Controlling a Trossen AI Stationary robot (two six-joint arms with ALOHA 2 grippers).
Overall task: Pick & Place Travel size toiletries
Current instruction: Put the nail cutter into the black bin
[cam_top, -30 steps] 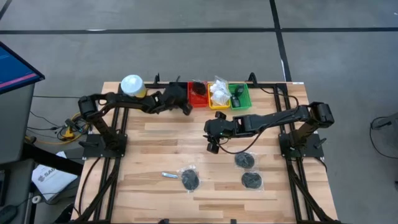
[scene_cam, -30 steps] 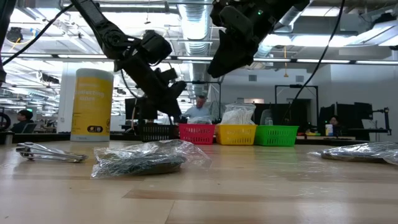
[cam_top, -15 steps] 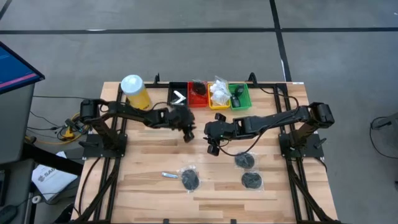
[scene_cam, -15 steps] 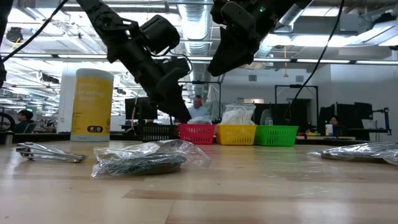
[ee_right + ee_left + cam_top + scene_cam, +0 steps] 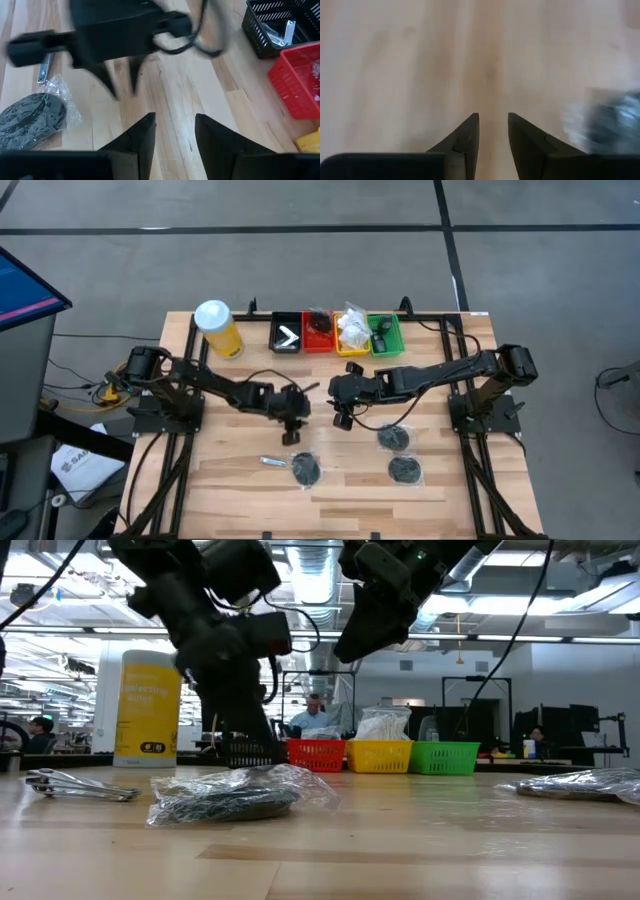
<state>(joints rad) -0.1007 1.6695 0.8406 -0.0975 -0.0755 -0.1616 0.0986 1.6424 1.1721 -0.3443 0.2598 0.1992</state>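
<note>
Three flat black discs in clear bags lie on the table (image 5: 305, 468) (image 5: 392, 438) (image 5: 404, 470), and a silver nail clipper lies beside the leftmost one. My left gripper (image 5: 294, 438) points down, open by a narrow gap (image 5: 493, 125), just to the far side of that leftmost disc (image 5: 610, 120), and touches nothing. In the low view it hangs (image 5: 250, 740) above the bagged disc (image 5: 235, 795). My right gripper (image 5: 342, 420) hovers open (image 5: 175, 122) over the middle of the table, empty.
Along the far edge stand a black tray (image 5: 287, 335) holding silver nail clippers, a red tray (image 5: 319, 332), a yellow tray (image 5: 351, 330) with white sachets and a green tray (image 5: 385, 335). A tall yellow canister (image 5: 218, 328) stands left of them. Bare wood lies between the arms and the trays.
My left gripper has swung from over the black tray toward the near edge and down, ending near the leftmost bagged disc. Silver nail clippers now show in the black tray where it had been.
</note>
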